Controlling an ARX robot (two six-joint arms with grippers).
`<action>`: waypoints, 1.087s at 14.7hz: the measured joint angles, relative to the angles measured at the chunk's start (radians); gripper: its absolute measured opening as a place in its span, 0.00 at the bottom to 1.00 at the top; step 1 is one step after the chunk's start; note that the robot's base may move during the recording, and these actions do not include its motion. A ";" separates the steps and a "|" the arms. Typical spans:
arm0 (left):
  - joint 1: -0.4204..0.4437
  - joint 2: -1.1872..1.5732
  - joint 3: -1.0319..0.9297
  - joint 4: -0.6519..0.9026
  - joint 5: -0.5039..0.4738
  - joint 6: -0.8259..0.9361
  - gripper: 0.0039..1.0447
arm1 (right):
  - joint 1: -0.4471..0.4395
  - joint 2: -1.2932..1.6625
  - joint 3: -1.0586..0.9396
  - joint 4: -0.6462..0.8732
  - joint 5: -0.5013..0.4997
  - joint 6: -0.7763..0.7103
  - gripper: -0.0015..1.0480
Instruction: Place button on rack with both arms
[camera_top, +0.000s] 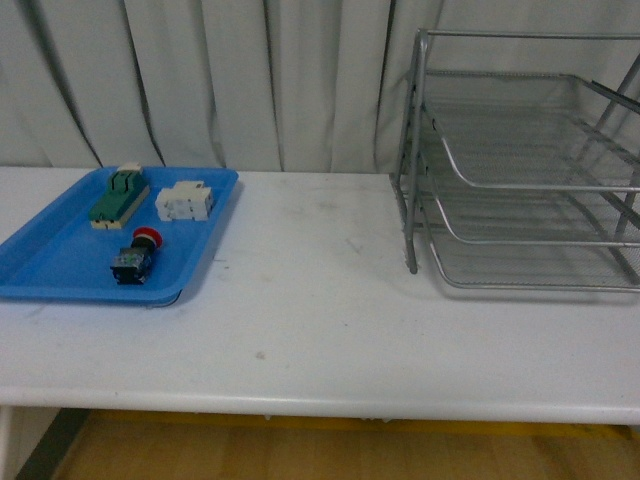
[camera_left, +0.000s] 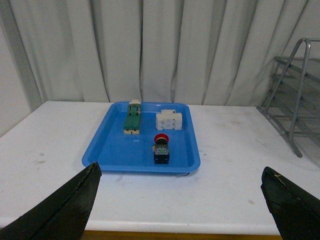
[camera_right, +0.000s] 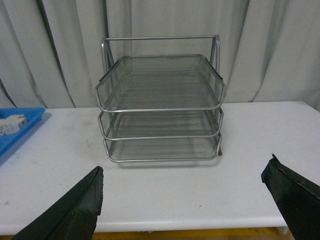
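Button (camera_top: 134, 256) (small, red mushroom cap on a black and blue blocky body) is lying in the flat blue plastic tray (camera_top: 55, 262) at the left end of the white table (camera_top: 320, 330), in the near part of the tray. A green and cream switch (camera_top: 120, 197) and a white block (camera_top: 184, 201) sit behind it. The silver wire-mesh three-tier rack (camera_top: 410, 200) is well apart from all that, over on the right.

So my read is nothing's been picked up yet and we're at the very start, with the reach for the button as the step in hand. The left gripper (camera_left: 180, 170) has its jaws spread wide with nothing between them, and the right gripper (camera_right: 183, 165) is the same. The next move probably calls for the left arm to come down over the button and close on its body without bumping the two neighbours. A hand-off to the right arm looks likely after that, since the rack is on that side.

View differences: the front view shows no arms at all, so the jaws only show up in the wrist views. The left wrist view looks straight at the tray, while the right wrist view faces the rack's open tiers and shows they're all empty — the button isn't in it at all.
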 joint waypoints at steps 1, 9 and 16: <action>0.000 0.000 0.000 0.000 0.000 0.000 0.94 | 0.000 0.000 0.000 0.000 0.000 0.000 0.94; 0.000 0.000 0.000 0.000 0.000 0.000 0.94 | 0.000 0.000 0.000 0.000 0.000 0.000 0.94; 0.000 0.000 0.000 0.000 0.000 0.000 0.94 | 0.000 0.000 0.000 0.000 0.000 0.000 0.94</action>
